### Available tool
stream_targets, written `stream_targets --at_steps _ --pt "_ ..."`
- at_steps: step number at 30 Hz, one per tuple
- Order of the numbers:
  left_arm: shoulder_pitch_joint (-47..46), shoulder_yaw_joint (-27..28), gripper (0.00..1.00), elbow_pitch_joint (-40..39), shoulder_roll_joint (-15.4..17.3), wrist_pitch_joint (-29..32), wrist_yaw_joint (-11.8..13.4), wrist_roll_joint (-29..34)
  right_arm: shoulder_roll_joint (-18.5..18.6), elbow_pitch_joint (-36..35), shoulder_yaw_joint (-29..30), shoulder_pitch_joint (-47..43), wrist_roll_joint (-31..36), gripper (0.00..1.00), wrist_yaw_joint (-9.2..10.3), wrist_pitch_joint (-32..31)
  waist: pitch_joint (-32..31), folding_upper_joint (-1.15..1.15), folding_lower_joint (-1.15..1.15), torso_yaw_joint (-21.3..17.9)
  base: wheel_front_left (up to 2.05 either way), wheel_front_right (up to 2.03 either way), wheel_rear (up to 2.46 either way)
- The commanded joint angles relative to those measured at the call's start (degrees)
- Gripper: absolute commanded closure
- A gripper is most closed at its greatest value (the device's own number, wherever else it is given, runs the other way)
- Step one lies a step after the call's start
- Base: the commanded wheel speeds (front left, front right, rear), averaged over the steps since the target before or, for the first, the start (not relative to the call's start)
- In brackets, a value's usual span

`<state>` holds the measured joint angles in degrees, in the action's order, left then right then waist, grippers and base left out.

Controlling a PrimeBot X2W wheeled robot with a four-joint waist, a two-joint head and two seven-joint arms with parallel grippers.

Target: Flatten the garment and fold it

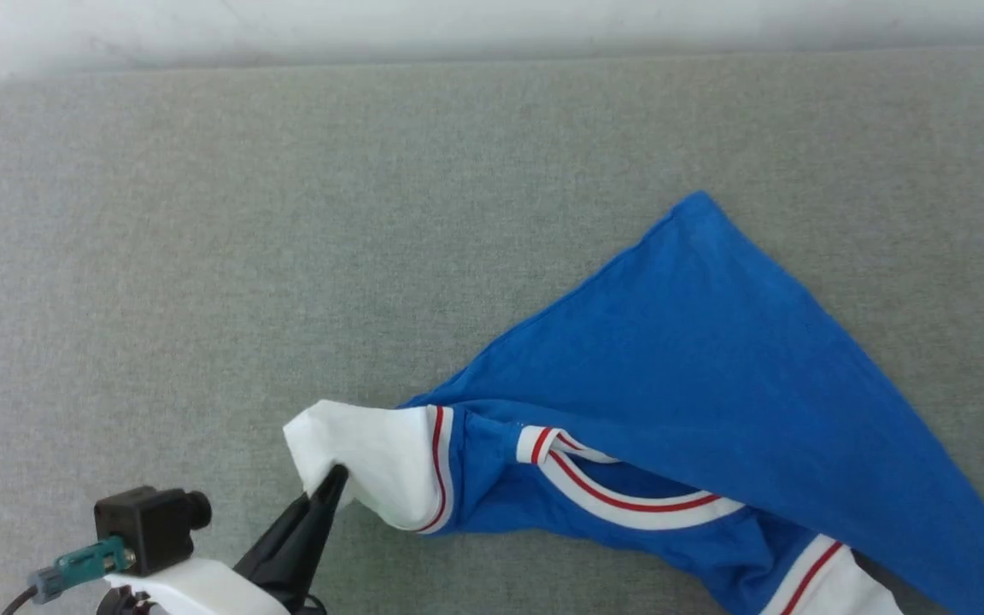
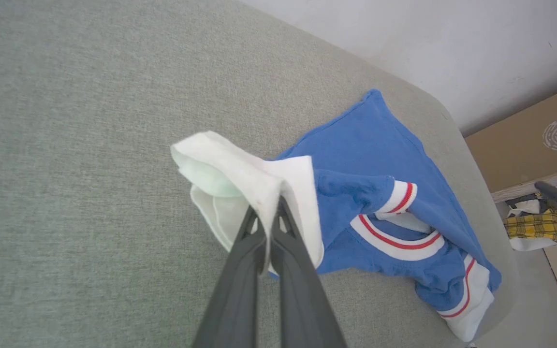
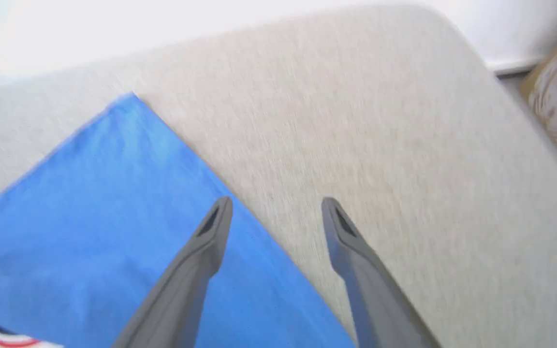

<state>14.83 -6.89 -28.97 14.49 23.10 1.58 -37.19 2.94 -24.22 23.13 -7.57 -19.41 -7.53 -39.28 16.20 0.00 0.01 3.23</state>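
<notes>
Your left gripper (image 1: pixel 331 483), long dark fingers clenched, grasped the white sleeve end (image 1: pixel 364 461) at the left tip of the royal-blue jersey T-shirt (image 1: pixel 697 359), which lay crumpled on the grey fabric cushion (image 1: pixel 202 213). Over the shirt's right edge, your right gripper (image 3: pixel 276 209) hung spread wide, grasping nothing.

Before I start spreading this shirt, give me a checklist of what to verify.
1. Left gripper shut on the white sleeve end: ok.
2. Right gripper open and free, over the garment's edge: ok.
3. Garment flat: not ok, twisted around the collar.
4. Other sleeve fully on the grey surface: cannot tell, it lies at the edge.
5. Lettering side up: cannot tell.
</notes>
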Motion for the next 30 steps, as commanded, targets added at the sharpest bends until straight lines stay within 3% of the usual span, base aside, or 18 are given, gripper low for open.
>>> stream_targets --at_steps 1,6,13,20,28,29,30 --pt "-1.54 -0.43 1.00 -0.29 -0.37 -0.61 -0.61 0.78 0.72 -5.63 -0.69 5.03 1.59 0.00 0.04 -2.88 1.98 0.00 -0.01 1.38 0.00 0.00 0.00" --pt "-4.42 -1.91 1.00 0.28 -1.02 -1.50 -1.91 0.75 3.92 -8.94 -6.19 18.81 5.19 0.00 0.04 -8.71 5.86 0.00 -0.01 3.75 0.00 0.00 0.00" --pt "-8.24 -3.92 1.00 2.12 -2.00 -2.38 -3.47 0.70 5.55 4.01 -15.52 34.31 11.67 0.00 0.04 -12.62 10.95 0.00 -0.01 7.47 0.00 0.00 0.00" --pt "-10.96 -5.68 1.00 3.99 -3.01 -2.97 -4.50 0.52 7.54 15.53 -18.45 39.04 13.74 0.00 0.04 -17.02 13.89 0.00 -0.01 10.95 0.00 0.00 0.00" --pt "-12.68 -6.71 1.00 5.94 -3.82 -3.82 -5.12 0.12 9.80 21.49 -20.65 38.92 13.12 0.00 0.04 -17.47 15.69 0.00 -0.01 12.91 0.00 0.00 0.00" --pt "-12.82 -6.76 1.00 6.12 -3.86 -3.86 -5.14 0.09 9.73 22.02 -20.76 38.54 12.94 0.67 0.04 -18.27 15.78 0.00 -0.01 12.93 0.00 0.00 0.00" --pt "-12.95 -6.78 1.00 6.28 -3.88 -3.89 -5.15 0.05 9.66 22.44 -20.95 38.12 12.85 1.00 0.04 -19.28 15.84 0.00 -0.01 12.90 0.00 0.00 0.00"
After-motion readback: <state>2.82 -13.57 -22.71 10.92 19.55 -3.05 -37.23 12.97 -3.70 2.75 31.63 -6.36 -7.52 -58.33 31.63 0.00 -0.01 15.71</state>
